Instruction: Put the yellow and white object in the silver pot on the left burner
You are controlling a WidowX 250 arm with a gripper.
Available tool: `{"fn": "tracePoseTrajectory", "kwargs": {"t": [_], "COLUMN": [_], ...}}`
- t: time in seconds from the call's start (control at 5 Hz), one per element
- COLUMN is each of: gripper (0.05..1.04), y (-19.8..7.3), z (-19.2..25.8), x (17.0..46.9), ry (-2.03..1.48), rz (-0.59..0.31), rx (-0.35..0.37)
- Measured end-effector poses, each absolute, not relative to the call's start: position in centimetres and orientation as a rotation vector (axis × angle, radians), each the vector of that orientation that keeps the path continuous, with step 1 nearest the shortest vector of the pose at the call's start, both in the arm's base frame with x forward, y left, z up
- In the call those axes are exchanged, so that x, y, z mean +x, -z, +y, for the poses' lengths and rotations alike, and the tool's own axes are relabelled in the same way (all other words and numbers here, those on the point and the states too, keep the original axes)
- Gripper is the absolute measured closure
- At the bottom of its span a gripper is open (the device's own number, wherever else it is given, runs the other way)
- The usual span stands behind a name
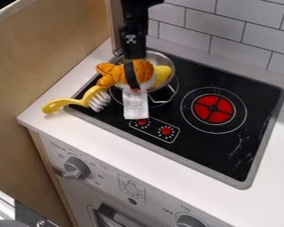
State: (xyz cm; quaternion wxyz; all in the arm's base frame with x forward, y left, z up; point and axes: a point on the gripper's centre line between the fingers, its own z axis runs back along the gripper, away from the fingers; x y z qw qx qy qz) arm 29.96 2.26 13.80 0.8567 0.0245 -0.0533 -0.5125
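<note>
i, the gripper [134,80], am above the orange, yellow and white plush [145,69], its long axis crosswise to my fingers, my grip unclear. the silver pot [161,58] appears beneath; probable next step: move away.

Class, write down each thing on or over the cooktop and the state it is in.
End effector: pointing down at the toy, grip unclear
Toy: at the pot's mouth, partly behind the end effector
Tag: hanging below the toy
Pot: on the left burner, open side up
Brush: lying across the cooktop's left edge
Right burner: red centre showing
</note>
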Motion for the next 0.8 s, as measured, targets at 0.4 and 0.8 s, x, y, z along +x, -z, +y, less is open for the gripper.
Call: {"fn": "tracePoseTrajectory", "kwargs": {"t": [0.4, 0.8], "gripper": [0.084, 0.084], "y": [-15.7, -15.7], "z": [0.6, -2.6], "x": [27.1, 25.7], "ry": [0.798, 0.457], "rz": [-0.206, -0.191], "rx": [0.039, 0.181]}}
